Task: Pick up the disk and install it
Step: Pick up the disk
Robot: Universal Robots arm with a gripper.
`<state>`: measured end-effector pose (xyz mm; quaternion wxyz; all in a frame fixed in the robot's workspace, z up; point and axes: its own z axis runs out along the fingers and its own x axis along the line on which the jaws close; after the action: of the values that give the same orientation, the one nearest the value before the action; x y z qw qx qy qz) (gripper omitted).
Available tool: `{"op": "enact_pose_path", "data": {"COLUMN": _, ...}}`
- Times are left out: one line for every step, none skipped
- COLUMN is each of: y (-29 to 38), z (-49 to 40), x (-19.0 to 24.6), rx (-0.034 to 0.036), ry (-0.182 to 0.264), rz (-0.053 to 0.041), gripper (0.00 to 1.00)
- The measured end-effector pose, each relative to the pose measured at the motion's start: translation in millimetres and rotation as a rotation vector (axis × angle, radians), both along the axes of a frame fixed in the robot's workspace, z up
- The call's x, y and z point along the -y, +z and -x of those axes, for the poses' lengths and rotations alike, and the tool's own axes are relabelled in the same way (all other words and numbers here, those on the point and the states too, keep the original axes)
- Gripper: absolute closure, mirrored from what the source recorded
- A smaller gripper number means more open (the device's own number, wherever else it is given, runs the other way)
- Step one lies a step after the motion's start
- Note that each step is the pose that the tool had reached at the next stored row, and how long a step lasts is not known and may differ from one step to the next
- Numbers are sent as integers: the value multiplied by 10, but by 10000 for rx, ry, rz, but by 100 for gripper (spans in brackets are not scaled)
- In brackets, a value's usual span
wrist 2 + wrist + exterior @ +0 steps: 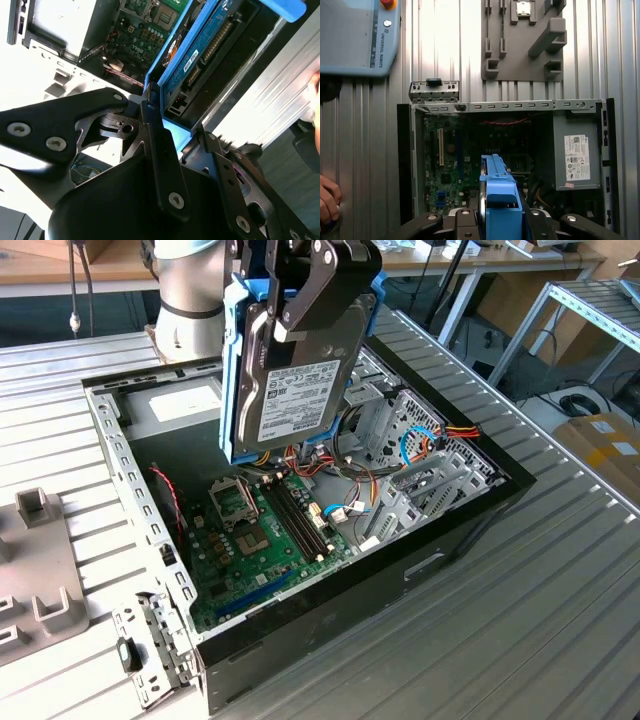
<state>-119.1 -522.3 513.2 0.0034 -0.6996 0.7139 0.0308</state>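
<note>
One disk in the tool, on edge above the open case

Tool is clamped on the disk at its upper end. One black finger lies across the label face; in the second wrist view the other finger sits on the circuit-board side, so the grip runs across the thin dimension. Fingers are closed down onto the blue carrier frame, with no visible gap.

Disk is clear of everything and touches nothing in the case. It hangs below the tool, standing on edge and slightly tilted. Long axis runs roughly up-down, label face toward the exterior camera.

The relation that matters:
- Directly under the disk's lower edge are the cables and the far end of the motherboard, not a bay.
- The grey drive cage is beside the disk, toward the exterior view's right, and lower.
- The power supply is on the other side, toward the exterior view's left.
- My read: the disk sits between the two and is offset from the cage rather than over it. Its flat faces stand upright.
- I can't tell from these views which cage slot fits the carrier.

First wrist view looks down the carrier's edge into the case, with the board on one side and the power supply on the other.

A person's hand rests on the tabletop, outside the case and well apart from the tool.
</note>
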Motion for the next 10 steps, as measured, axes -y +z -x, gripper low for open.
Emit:
{"op": "enact_pose_path", "data": {"y": 0, "z": -3, "x": 1, "rx": 0, "ry": 0, "rz": 0, "gripper": 63}}
{"op": "enact_pose_path", "data": {"y": -1, "z": -6, "x": 1, "rx": 0, "ry": 0, "rz": 0, "gripper": 63}}
{"op": "enact_pose_path", "data": {"y": -1, "z": -8, "x": 2, "rx": 0, "ry": 0, "rz": 0, "gripper": 63}}
{"op": "enact_pose_path", "data": {"y": -1, "z": -9, "x": 2, "rx": 0, "ry": 0, "rz": 0, "gripper": 63}}
{"op": "enact_pose_path", "data": {"y": -2, "z": -12, "x": 3, "rx": 0, "ry": 0, "rz": 0, "gripper": 63}}
{"op": "enact_pose_path", "data": {"y": -1, "z": -14, "x": 3, "rx": 0, "ry": 0, "rz": 0, "gripper": 63}}
{"op": "enact_pose_path", "data": {"y": -2, "z": -16, "x": 4, "rx": 0, "ry": 0, "rz": 0, "gripper": 63}}
{"op": "enact_pose_path", "data": {"y": -2, "z": -18, "x": 5, "rx": 0, "ry": 0, "rz": 1, "gripper": 63}}
{"op": "enact_pose_path", "data": {"y": -2, "z": -20, "x": 5, "rx": 0, "ry": 0, "rz": 0, "gripper": 63}}
{"op": "enact_pose_path", "data": {"y": -3, "z": -27, "x": 8, "rx": 0, "ry": 0, "rz": 0, "gripper": 63}}
